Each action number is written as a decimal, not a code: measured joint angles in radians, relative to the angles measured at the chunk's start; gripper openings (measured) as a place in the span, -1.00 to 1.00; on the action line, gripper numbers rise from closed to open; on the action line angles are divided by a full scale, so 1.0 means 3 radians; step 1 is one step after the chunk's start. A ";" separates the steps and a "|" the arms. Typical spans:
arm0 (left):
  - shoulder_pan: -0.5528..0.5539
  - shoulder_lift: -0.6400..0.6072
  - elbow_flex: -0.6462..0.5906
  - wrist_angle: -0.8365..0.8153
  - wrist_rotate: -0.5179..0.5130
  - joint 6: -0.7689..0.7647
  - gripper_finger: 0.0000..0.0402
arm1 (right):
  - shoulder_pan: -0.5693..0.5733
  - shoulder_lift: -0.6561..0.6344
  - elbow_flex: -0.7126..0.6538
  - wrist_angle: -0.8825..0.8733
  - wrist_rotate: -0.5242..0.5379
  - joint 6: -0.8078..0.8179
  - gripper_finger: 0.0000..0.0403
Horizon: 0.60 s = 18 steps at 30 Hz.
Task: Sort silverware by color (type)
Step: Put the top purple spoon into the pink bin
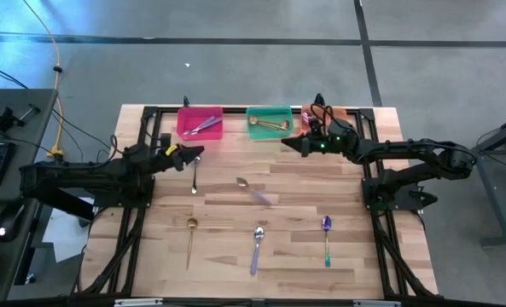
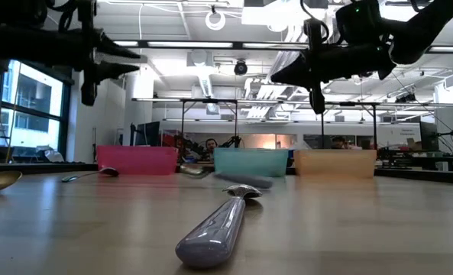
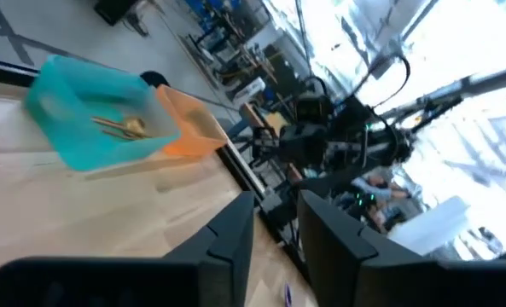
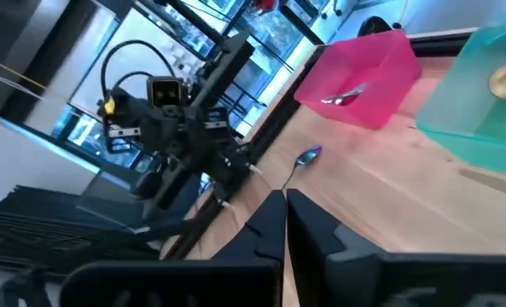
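Observation:
Loose spoons lie flat on the wooden table: a gold one [image 1: 191, 234], a silver-lavender one [image 1: 258, 247], a purple one with a teal handle [image 1: 326, 239], a thin iridescent one [image 1: 194, 176] just below my left gripper, and a blurred lavender one [image 1: 251, 189] mid-table. The pink bin [image 1: 200, 122] holds silver-lavender spoons [image 1: 206, 126]. The green bin [image 1: 270, 121] holds two gold spoons [image 1: 270, 125]. My left gripper [image 1: 193, 154] hovers open and empty near the pink bin. My right gripper [image 1: 290, 143] hovers shut and empty beside the green bin.
The orange bin [image 1: 334, 113] sits at the far edge, partly under my right arm. All three bins line the far edge. A black frame [image 1: 380, 213] borders the table's left and right sides. Bare wood lies between the loose spoons and the near edge.

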State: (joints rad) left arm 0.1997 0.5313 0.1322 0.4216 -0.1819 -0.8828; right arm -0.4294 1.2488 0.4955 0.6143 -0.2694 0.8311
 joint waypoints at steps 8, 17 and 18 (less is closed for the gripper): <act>-0.0177 0.0519 0.0339 -0.0051 0.0235 0.0266 -0.54 | 0.0215 0.0000 0.0308 -0.0844 0.0092 -0.0278 -1.00; -0.0193 0.1446 0.1171 -0.1251 0.1176 0.1165 -0.87 | 0.0332 -0.0001 0.0840 -0.1920 0.0193 -0.0818 -1.00; -0.0193 0.1574 0.1293 -0.1400 0.1227 0.1345 -0.91 | 0.0332 -0.0001 0.0881 -0.2008 0.0194 -0.0858 -1.00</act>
State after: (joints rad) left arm 0.1417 1.0036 0.5200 0.0016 0.1863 -0.4793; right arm -0.3298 1.2484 0.7599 0.0119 -0.2111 0.5736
